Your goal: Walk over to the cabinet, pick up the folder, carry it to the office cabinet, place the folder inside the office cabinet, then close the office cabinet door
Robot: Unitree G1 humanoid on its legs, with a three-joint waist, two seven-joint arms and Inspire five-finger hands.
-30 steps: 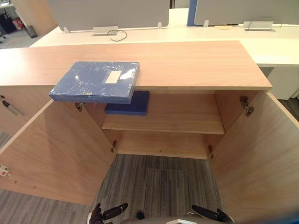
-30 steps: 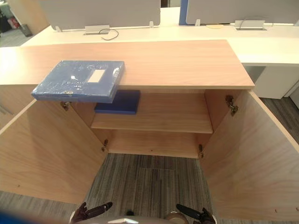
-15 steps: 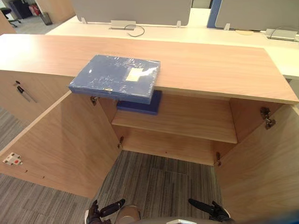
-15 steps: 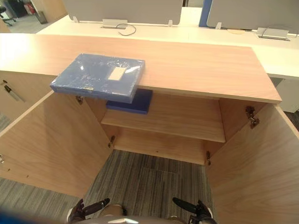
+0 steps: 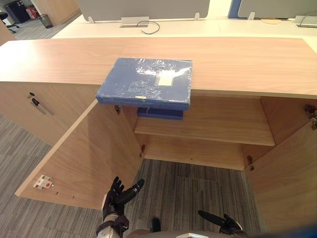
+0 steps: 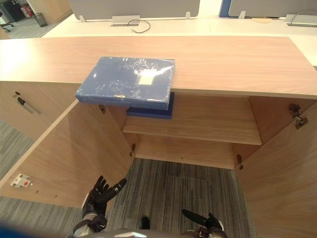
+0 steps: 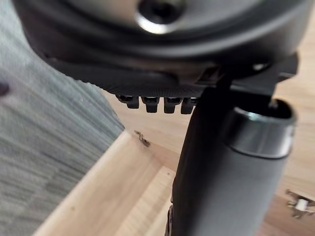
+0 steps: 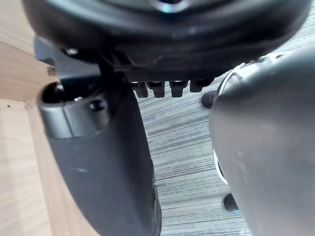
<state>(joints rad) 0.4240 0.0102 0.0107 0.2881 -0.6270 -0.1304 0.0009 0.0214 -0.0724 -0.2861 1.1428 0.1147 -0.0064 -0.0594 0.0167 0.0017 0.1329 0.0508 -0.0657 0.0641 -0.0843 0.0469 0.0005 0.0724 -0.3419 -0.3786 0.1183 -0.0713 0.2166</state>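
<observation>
A blue folder [image 5: 146, 82] wrapped in clear film lies flat on the wooden cabinet top [image 5: 237, 62], its near edge jutting over the front. Below it, a second dark blue folder [image 5: 159, 113] rests on the upper shelf [image 5: 218, 129] inside the cabinet. Both cabinet doors stand wide open, the left door [image 5: 84, 153] and the right door [image 5: 287, 183]. My left hand [image 5: 116, 196] is low in front of the left door, open with its fingers spread and holding nothing. My right hand [image 5: 220, 222] hangs low over the carpet, open and holding nothing. Both hands are far below the folder.
White desks [image 5: 163, 27] with grey partitions and a cable run behind the cabinet. A key [image 5: 37, 103] sticks out of the neighbouring cabinet front on the left. A white latch plate [image 5: 43, 182] sits on the left door's inner face. Grey carpet [image 5: 188, 193] lies between the doors.
The camera has shifted, so the cabinet and folder sit further right in view. My left hand has risen into view with its fingers spread. The right hand stays low.
</observation>
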